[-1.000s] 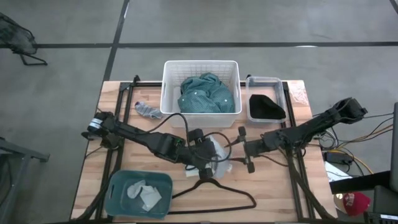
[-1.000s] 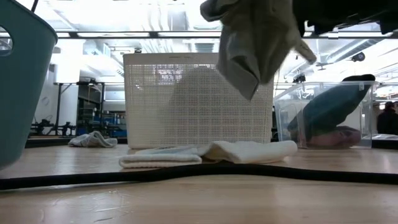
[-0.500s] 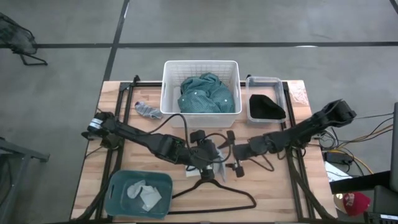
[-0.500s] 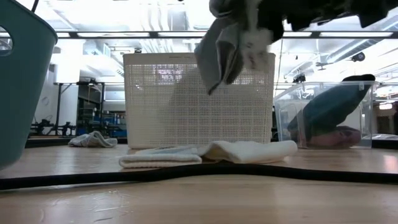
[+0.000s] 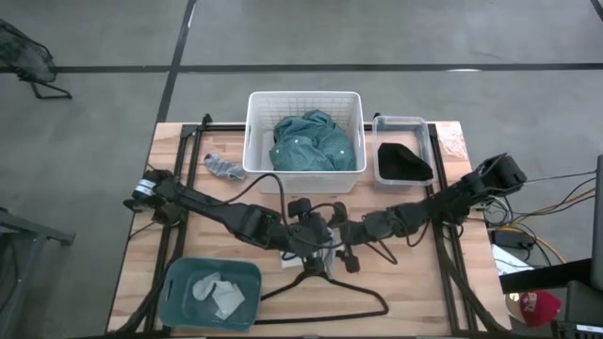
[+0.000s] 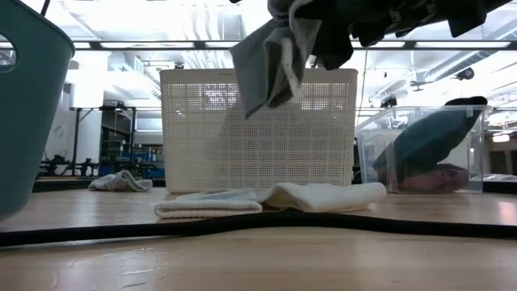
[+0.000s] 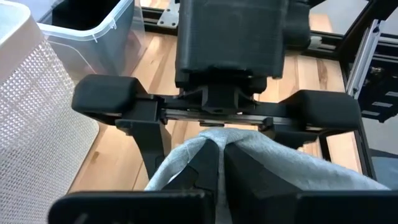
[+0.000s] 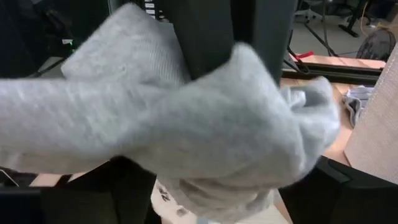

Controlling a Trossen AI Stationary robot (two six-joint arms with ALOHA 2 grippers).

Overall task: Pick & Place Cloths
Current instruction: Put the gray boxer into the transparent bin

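Note:
A grey-white cloth (image 6: 271,56) hangs in the air over the table's middle, also seen in the high view (image 5: 327,248). My left gripper (image 7: 219,163) is shut on it, reaching in from the table's left (image 5: 318,237). My right gripper (image 5: 345,237) faces it from the right, open wide, with a finger on either side of the cloth (image 8: 205,124). A second pale cloth (image 6: 271,198) lies folded flat on the table beneath. The teal shirt (image 5: 306,141) fills the white basket. A black cloth (image 5: 403,162) sits in the clear bin. My left gripper pinches a bunched fold of the grey-white cloth (image 7: 205,146) between its two fingers, coming roughly level from the table's left. The cloth (image 6: 258,81) is lifted clear and hangs slack below the fingers. Whether my right gripper touches the cloth, I cannot tell.
White basket (image 5: 254,141) and clear bin (image 5: 377,127) stand at the far edge. A small grey piece (image 5: 224,168) lies left of the basket. The teal tub (image 5: 179,306) with pale pieces is near-left. A black hanger (image 5: 330,287) lies along the near side.
My right gripper has moved toward the table's left, up to the left gripper and the held cloth, and has stayed open. The hanging cloth has swung toward the left and bunched up higher under the grippers.

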